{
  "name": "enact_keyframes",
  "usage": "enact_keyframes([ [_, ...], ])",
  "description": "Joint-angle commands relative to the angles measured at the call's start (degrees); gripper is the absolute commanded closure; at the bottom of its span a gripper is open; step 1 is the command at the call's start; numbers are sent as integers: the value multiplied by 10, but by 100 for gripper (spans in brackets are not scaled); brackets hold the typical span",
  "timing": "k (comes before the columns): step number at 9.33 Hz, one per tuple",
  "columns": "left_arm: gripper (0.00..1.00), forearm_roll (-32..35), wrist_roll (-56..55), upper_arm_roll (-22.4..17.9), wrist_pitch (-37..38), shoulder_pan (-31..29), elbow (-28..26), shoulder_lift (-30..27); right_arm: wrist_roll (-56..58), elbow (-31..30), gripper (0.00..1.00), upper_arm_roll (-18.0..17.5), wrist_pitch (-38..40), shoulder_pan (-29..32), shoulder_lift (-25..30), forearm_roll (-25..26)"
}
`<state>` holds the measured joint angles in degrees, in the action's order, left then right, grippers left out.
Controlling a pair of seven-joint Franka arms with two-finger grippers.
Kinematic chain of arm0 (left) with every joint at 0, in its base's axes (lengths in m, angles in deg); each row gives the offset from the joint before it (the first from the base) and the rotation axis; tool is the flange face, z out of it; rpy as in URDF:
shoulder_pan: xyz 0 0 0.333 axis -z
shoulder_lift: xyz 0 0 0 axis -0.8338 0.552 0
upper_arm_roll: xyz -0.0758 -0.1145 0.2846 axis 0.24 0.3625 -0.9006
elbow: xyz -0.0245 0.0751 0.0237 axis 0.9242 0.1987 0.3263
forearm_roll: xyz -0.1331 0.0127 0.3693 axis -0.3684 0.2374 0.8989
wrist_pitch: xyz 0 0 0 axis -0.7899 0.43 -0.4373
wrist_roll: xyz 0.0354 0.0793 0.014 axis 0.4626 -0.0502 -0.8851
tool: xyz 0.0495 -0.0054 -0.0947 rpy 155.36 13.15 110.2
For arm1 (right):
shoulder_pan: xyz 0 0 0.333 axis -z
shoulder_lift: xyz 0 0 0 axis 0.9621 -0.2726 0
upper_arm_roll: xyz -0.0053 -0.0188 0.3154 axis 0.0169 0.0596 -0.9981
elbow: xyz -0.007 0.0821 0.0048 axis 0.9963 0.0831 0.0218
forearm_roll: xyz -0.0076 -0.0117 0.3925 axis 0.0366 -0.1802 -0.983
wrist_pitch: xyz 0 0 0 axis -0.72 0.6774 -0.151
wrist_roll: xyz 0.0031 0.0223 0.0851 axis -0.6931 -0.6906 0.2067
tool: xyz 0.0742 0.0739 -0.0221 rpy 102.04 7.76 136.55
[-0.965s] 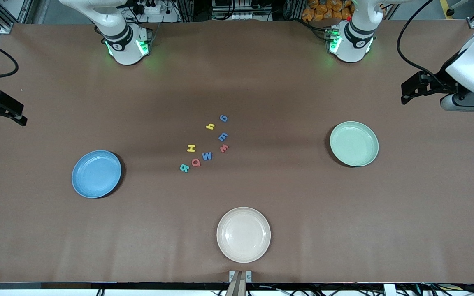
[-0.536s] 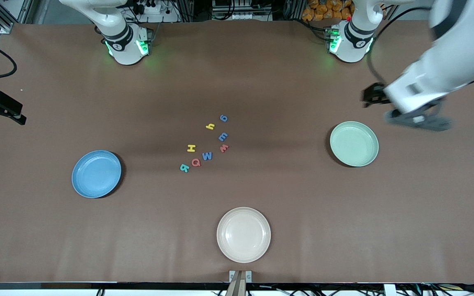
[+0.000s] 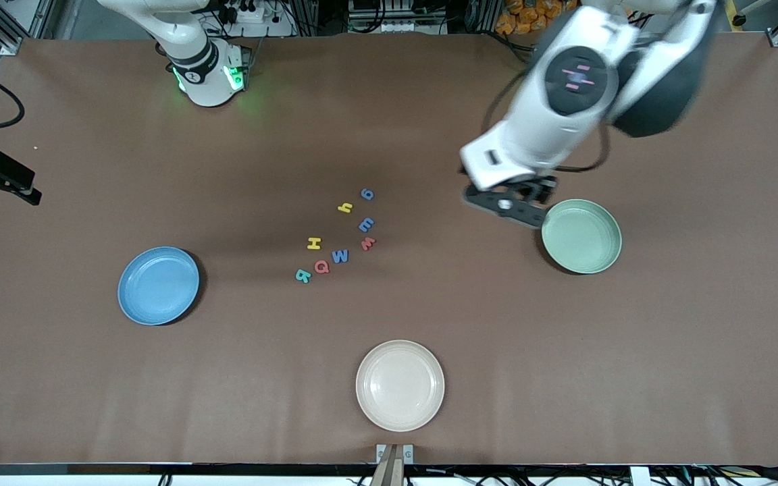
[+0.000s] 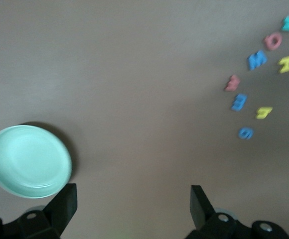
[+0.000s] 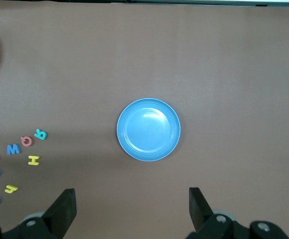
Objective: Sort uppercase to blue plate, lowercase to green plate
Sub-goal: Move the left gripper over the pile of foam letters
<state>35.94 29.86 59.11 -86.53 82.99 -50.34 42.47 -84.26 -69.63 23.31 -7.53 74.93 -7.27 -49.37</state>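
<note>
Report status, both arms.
Left claw open, over bare table between green plate and letters. Right claw open, waiting above blue plate. All plates hold nothing.

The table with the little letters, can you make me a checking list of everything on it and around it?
Surface: brown table, bare apart from plates and letters.
Job's things: eight foam letters in a loose cluster mid-table, none on a plate yet: yellow H, red Q, blue W, teal R, yellow h, blue g, blue m, red w. Blue plate and green plate both hold nothing.
Clutter: cream plate, nearest the front camera.
Grippers: left pincer open, over the table beside the green plate; right pincer open, high over the table by the blue plate, waiting.
Cables: black ones along the table's edges.
Surroundings: metal frame, orange items past the bases.
</note>
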Motion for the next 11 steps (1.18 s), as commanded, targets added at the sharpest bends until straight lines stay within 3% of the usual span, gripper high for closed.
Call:
enact_keyframes([
  [1,0,0,-162,5,-62,36,14,60,-3,0,0,-7,3,14,-1,-14],
  [6,0,2,-368,0,-224,100,27,189,0,-14,0,-5,-9,14,-7,-13],
  [9,0,162,-484,-1,-276,135,40,257,0,-20,0,-4,-15,15,-9,-12],
  [11,0,176,-507,-25,-310,160,56,294,0,-20,0,-4,-16,15,-17,-10],
])
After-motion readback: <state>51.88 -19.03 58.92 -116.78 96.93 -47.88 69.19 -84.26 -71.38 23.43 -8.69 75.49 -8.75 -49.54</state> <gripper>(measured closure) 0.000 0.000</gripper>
